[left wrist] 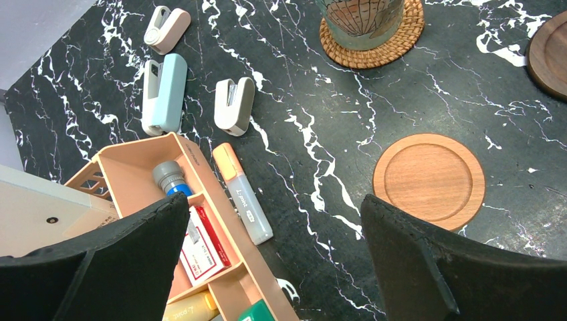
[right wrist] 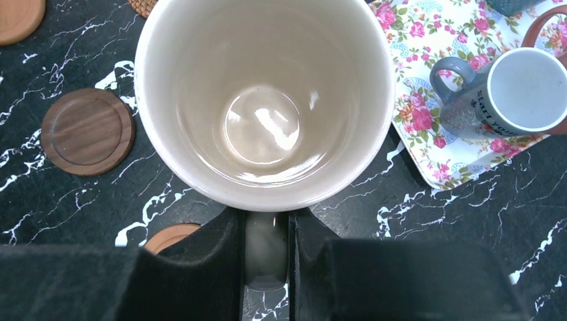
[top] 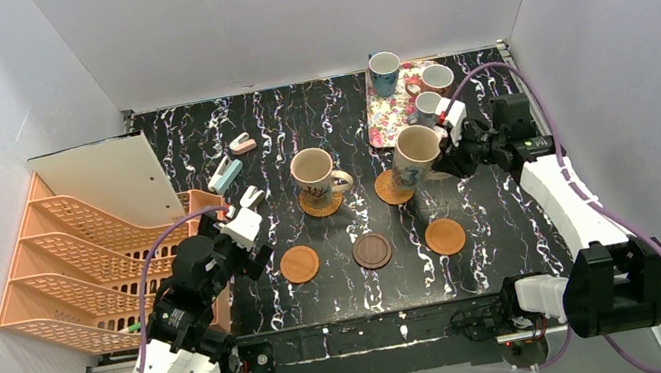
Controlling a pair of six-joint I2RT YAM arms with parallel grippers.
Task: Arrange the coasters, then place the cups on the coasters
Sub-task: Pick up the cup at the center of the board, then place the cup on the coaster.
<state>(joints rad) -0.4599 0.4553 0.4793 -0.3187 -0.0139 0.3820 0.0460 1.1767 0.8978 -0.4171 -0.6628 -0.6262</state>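
Black white-veined marble table (top: 498, 214), grey walls (top: 277, 13), dark brown coaster (top: 372, 250)

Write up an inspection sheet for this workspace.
Surface: black marbled table.
Job's things: beige mug on woven coaster; second beige mug, held, by second woven coaster; tan coaster, dark coaster, second tan coaster bare; three small mugs on flowered tray.
Clutter: staplers, orange file rack.
Grippers: left gripper open, empty; right gripper shut on second beige mug's handle.
Cables: purple cable along each arm.
Surroundings: white walls.
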